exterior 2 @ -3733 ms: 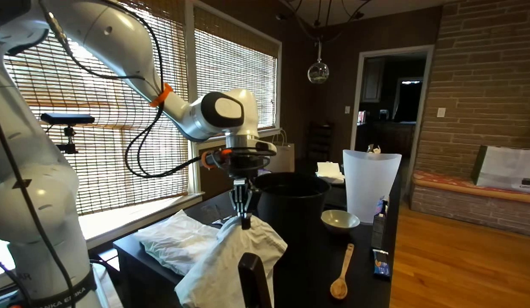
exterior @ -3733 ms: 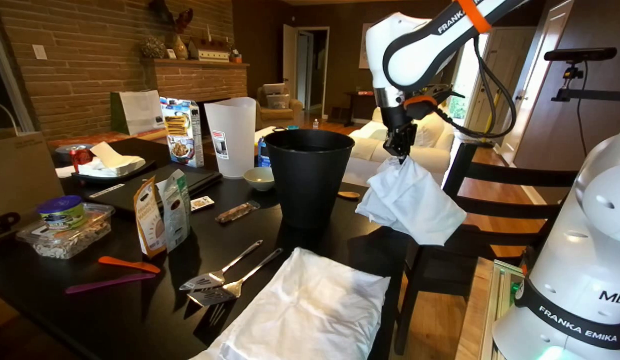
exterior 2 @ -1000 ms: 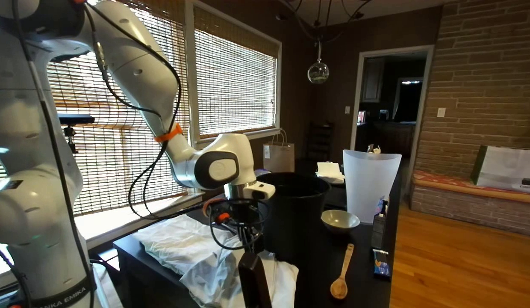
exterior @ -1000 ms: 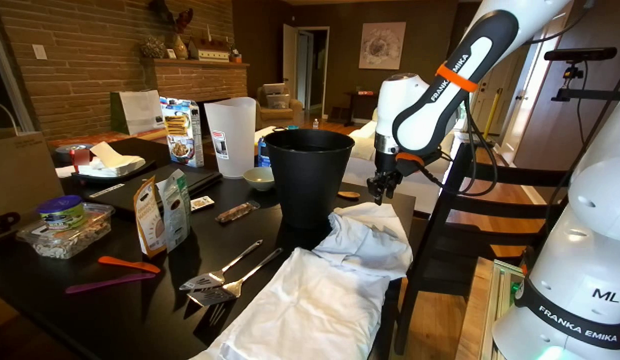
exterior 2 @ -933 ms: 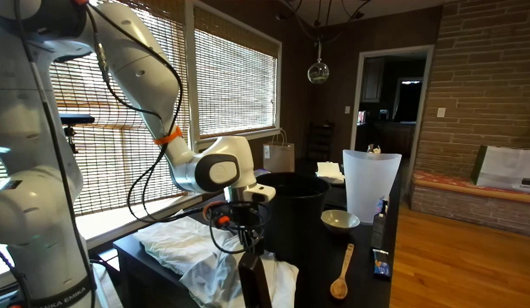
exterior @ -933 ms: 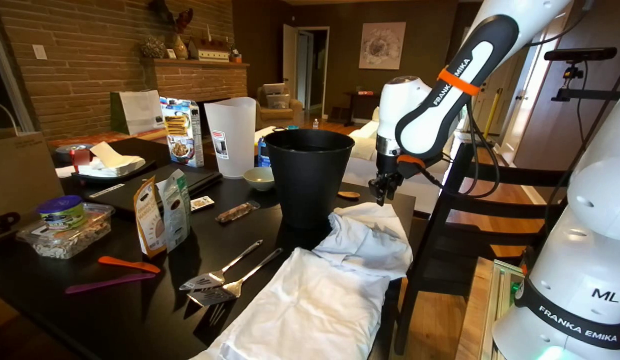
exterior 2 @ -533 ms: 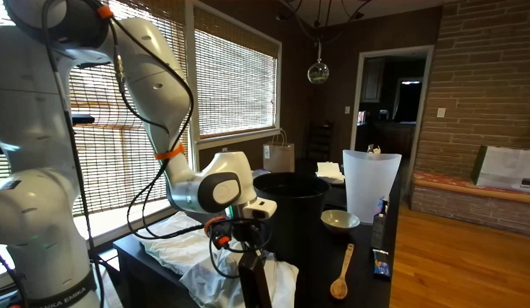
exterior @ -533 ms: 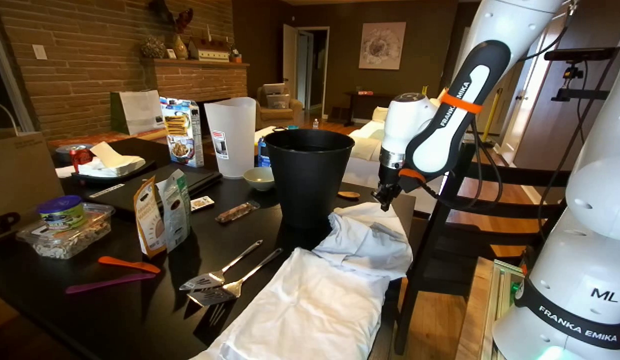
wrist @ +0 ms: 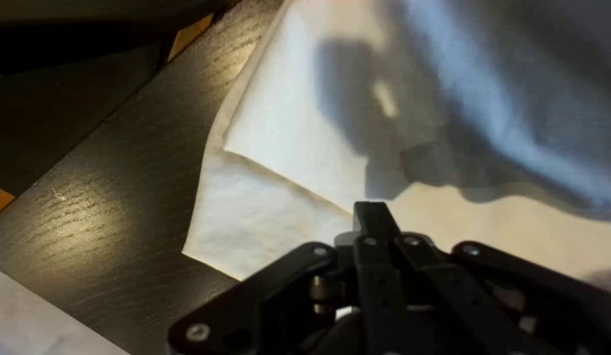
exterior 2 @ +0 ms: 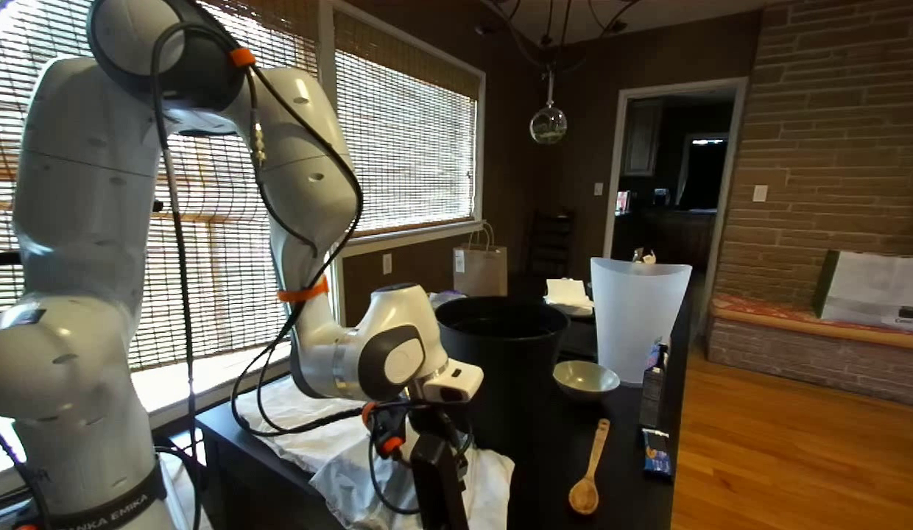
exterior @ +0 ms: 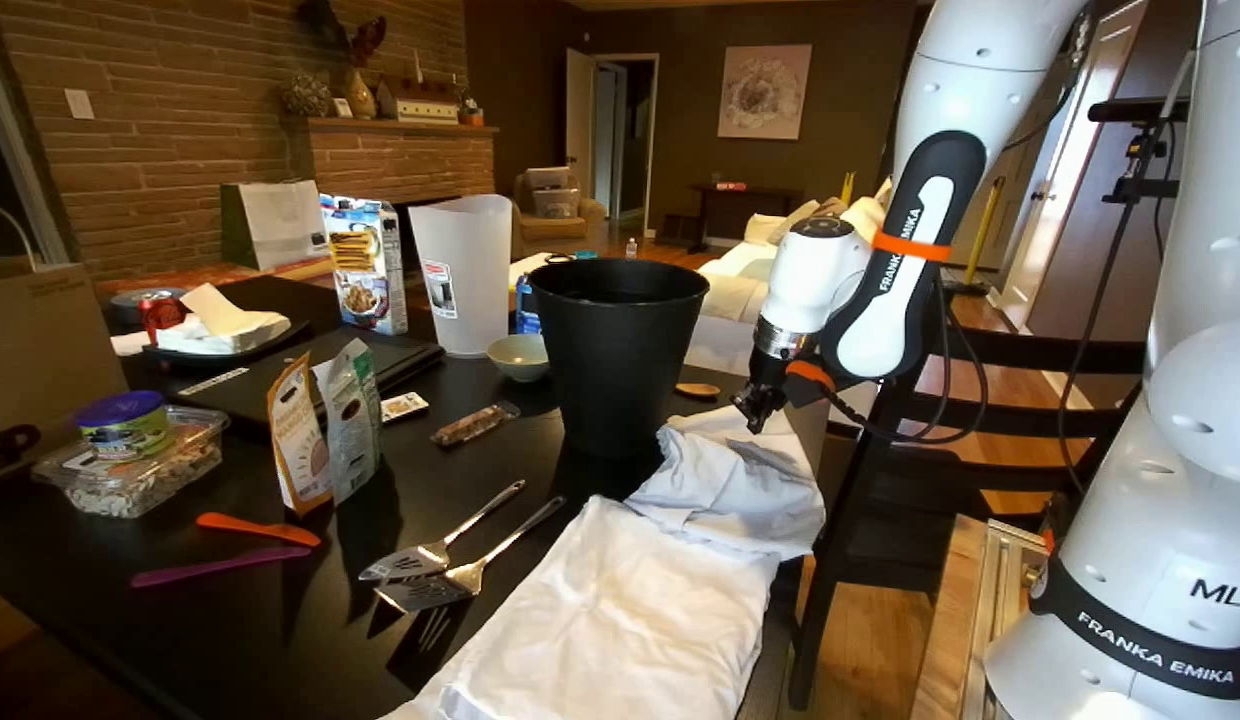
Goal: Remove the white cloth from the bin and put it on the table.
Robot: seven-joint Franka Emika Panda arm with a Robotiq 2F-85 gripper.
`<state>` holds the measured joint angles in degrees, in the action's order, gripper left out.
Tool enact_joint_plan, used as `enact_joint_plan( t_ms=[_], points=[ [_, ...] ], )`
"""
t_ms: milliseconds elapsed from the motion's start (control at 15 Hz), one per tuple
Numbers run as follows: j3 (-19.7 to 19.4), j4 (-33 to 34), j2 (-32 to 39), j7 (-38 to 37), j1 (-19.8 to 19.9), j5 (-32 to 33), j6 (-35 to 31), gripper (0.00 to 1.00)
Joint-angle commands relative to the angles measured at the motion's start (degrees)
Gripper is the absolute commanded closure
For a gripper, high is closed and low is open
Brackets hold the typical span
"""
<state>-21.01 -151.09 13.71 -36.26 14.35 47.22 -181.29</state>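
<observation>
White cloth (exterior: 730,490) is out on the table (exterior: 280,625), just beside the bin (exterior: 620,370), lying creased with part of it folded over. One edge touches the larger white sheet (exterior: 620,620); can't tell how much of one lies on the other. I have the gripper (exterior: 755,425) closed on itself: fingertips (wrist: 377,219) together in my wrist view, tilted down over the end of the cloth away from the sheet. Contact with the fabric I can't call (tips and cloth line up from where I'm watching). A shadow falls across the cloth in the wrist view. Bin stands upright; I get its rim and dark inner wall, floor hidden. In an exterior view a dark post (exterior 2: 438,478) blocks most of the gripper, so I'm not reading the fingers from there. Same view gives me the wooden spoon (exterior 2: 590,468) on the table, with the bowl (exterior 2: 585,379) beyond it and the translucent jug (exterior 2: 637,316) just beside the bowl. Two metal spatulas (exterior: 463,580) lie beside each other near the sheet, handles pointing towards the bin.
</observation>
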Motion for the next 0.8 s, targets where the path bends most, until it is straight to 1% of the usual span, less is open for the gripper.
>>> enact_joint_plan(
  t_ms=[0,200,400,533,733],
  points=[
    [-8.0,5.5,7.0,-5.8,-7.2,3.5,-3.9,1.00],
    [-13.4,7.4,11.9,-7.3,-13.2,1.7,-6.6,1.00],
    [-17.4,8.2,17.1,-8.7,-18.4,-0.1,-9.6,1.00],
    [-19.7,9.3,20.6,-9.4,-21.3,-1.5,-11.5,1.00],
    [-23.5,10.9,23.9,-9.4,-24.9,-4.3,-14.1,1.00]
  ],
)
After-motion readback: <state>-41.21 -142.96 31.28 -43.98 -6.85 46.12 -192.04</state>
